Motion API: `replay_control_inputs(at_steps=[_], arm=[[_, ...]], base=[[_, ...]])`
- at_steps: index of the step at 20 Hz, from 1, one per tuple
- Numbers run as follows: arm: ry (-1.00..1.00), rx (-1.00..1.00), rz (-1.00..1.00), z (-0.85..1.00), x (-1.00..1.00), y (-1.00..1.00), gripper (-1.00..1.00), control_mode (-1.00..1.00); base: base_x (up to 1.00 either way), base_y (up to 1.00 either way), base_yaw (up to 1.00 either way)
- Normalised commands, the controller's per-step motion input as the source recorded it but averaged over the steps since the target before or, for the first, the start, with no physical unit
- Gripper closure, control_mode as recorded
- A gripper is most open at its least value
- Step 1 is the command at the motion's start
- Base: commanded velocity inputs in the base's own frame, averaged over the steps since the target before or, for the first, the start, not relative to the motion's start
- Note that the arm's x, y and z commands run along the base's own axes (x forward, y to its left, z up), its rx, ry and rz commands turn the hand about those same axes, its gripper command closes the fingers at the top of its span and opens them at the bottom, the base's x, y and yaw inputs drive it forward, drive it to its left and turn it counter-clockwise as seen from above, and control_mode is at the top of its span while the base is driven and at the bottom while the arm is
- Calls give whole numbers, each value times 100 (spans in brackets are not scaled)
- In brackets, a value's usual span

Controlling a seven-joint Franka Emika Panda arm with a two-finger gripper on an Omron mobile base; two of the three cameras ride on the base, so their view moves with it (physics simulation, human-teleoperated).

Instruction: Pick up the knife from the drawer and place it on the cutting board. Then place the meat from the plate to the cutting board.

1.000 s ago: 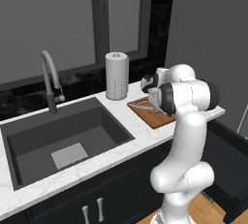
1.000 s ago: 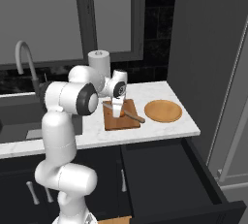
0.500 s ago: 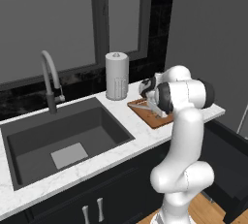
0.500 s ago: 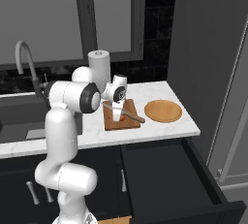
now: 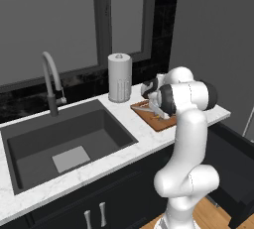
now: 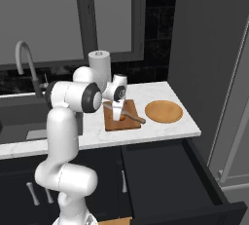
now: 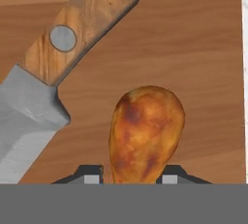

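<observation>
A: In the left base view we see a white marble counter [image 5: 124, 143], a dark sink [image 5: 64, 143] and the cutting board [image 5: 163, 121] under the bent arm.

B: In the right base view we see the plate [image 6: 164, 111] bare, the drawer [image 6: 170, 180] open, the knife [image 6: 130, 117] on the board.

A: In the hand view the gripper [image 7: 127, 179] straddles the meat [image 7: 145, 133] lying on the board; we cannot tell whether it pinches.

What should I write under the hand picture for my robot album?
Close-up: the gripper straddles the meat on the cutting board, beside the knife.
</observation>
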Motion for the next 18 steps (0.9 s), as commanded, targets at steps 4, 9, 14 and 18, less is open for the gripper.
replay_control_inputs(at_steps=[4, 9, 14, 18], arm=[[0, 0, 0, 2, -8, 0, -100, -100], [0, 0, 0, 28, -24, 0, -100, -100], [-6, 0, 0, 64, -41, 0, -100, -100], [-13, 0, 0, 61, -70, 0, -100, -100]], base=[[0, 0, 0], [0, 0, 0], [0, 0, 0], [0, 0, 0]])
